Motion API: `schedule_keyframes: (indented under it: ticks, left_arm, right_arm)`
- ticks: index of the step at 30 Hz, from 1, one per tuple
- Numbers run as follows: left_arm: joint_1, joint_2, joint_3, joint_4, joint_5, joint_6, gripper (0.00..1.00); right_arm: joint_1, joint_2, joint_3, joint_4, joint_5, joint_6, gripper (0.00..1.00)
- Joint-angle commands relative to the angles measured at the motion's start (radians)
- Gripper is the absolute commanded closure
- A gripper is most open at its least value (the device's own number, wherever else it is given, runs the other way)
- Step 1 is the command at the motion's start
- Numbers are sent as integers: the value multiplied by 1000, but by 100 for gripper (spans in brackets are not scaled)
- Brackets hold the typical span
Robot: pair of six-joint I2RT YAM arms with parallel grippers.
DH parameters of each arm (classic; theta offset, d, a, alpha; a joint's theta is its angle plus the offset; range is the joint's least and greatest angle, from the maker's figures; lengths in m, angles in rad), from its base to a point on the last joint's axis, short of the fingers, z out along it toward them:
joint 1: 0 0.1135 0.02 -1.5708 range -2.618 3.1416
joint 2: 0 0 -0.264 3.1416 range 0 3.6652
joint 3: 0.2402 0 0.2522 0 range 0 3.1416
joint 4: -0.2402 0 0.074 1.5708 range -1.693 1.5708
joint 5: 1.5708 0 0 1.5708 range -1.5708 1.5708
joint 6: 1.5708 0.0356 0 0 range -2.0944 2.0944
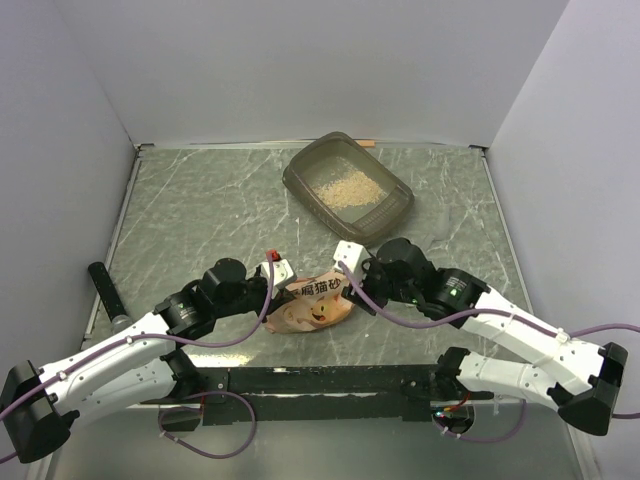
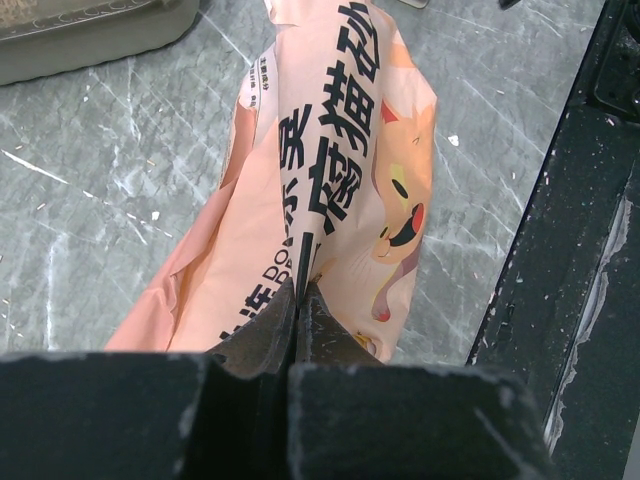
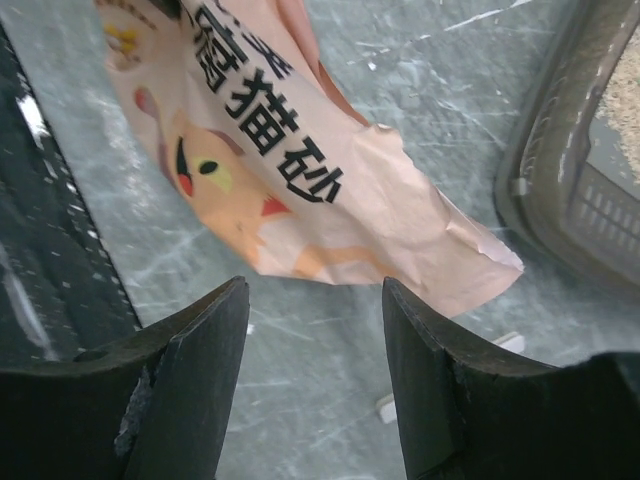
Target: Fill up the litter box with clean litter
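The grey-brown litter box (image 1: 396, 203) stands at the back centre with a patch of pale tan litter (image 1: 345, 188) inside. The orange-pink printed bag (image 1: 312, 305) hangs between the two grippers near the front centre. My left gripper (image 1: 284, 288) is shut on a fold of the bag (image 2: 340, 170), its jaws pressed together at the bag's near edge (image 2: 300, 292). My right gripper (image 1: 351, 282) is open and empty; in its wrist view (image 3: 315, 290) the bag (image 3: 300, 190) lies just beyond the fingertips. A corner of the box (image 3: 560, 170) with litter (image 3: 622, 110) shows at the right.
A black cylinder (image 1: 108, 295) lies at the table's left edge. The black base rail (image 1: 330, 381) runs along the front and shows in the left wrist view (image 2: 580, 220). Small white scraps (image 3: 510, 343) lie on the marbled table. White walls close in three sides.
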Motion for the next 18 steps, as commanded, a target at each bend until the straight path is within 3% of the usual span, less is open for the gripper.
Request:
schedule_keyframes:
  ticks: [1, 9, 18]
  left_arm:
    - [0, -16, 23, 10, -45, -11, 99]
    - [-2, -15, 22, 8, -49, -12, 99]
    - [-2, -19, 20, 8, -51, -12, 99]
  right_arm:
    - [5, -17, -35, 105, 20, -117, 37]
    - [3, 23, -75, 217, -17, -209, 37]
    - [-29, 80, -66, 221, -89, -243, 37]
